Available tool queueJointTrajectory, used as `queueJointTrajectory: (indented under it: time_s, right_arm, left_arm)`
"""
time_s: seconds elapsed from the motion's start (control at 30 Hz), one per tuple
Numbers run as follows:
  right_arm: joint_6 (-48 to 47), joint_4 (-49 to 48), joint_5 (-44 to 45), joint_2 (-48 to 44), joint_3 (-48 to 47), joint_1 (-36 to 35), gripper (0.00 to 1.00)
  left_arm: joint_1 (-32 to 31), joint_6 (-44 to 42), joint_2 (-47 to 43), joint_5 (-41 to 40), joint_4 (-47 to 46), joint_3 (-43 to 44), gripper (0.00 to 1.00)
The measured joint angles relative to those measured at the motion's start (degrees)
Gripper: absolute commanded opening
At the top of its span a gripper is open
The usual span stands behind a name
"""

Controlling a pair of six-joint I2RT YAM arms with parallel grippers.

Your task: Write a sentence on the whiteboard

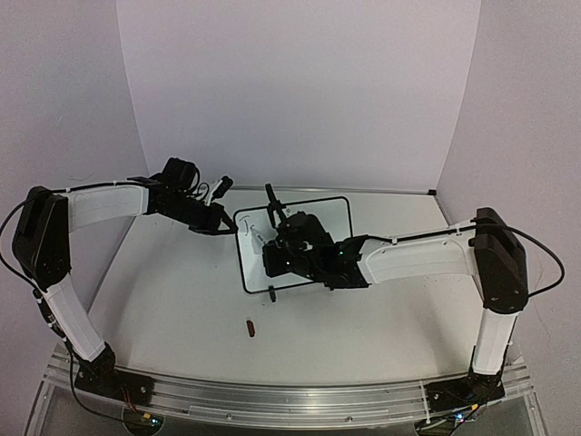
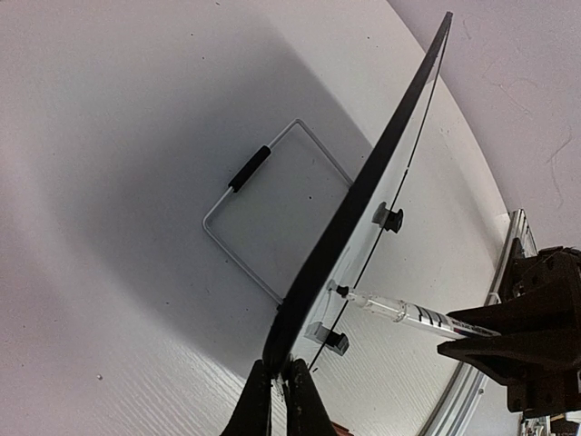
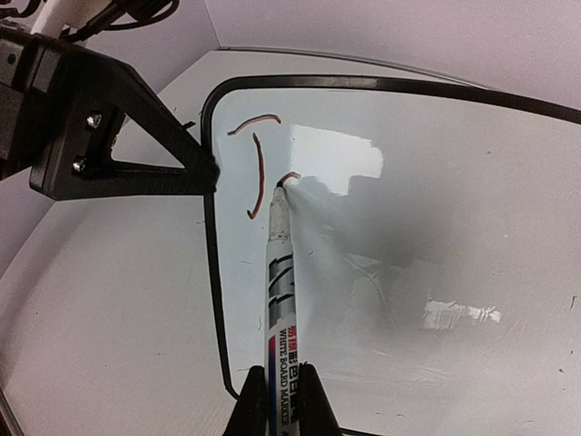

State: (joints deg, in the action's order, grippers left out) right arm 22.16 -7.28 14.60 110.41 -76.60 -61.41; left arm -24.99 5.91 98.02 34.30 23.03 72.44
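The whiteboard (image 3: 436, 236) stands tilted up off the table (image 1: 182, 300). Its near corner is pinched between the clenched jaws of the left gripper (image 2: 281, 374), and a wire stand (image 2: 250, 168) lies beyond those jaws, behind the board. The board's face is straight ahead of the right gripper (image 3: 277, 377), whose jaws are clamped on a marker (image 3: 277, 272). The marker's tip touches the board, with 2 red strokes (image 3: 257, 177) just left of it.

The likely trouble is pressure. The board is held only by 1 thin edge, so a hard push from the tip could twist it in that pinch or tip it back, bending the line. The marker might also slide in its jaws and lift off mid-stroke.

No container is in view. A small red piece (image 1: 250, 328), perhaps a cap, lies loose on the table, well on the near side of both jaws.
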Motion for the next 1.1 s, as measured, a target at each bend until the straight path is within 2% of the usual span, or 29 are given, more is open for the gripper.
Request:
queueJointTrajectory:
  time_s: [1.1]
  right_arm:
    - [-1.4, 1.8, 2.0, -0.7, 0.4, 0.0, 0.00]
  left_arm:
    - [-0.1, 0.0, 0.0, -0.3, 0.6, 0.4, 0.00]
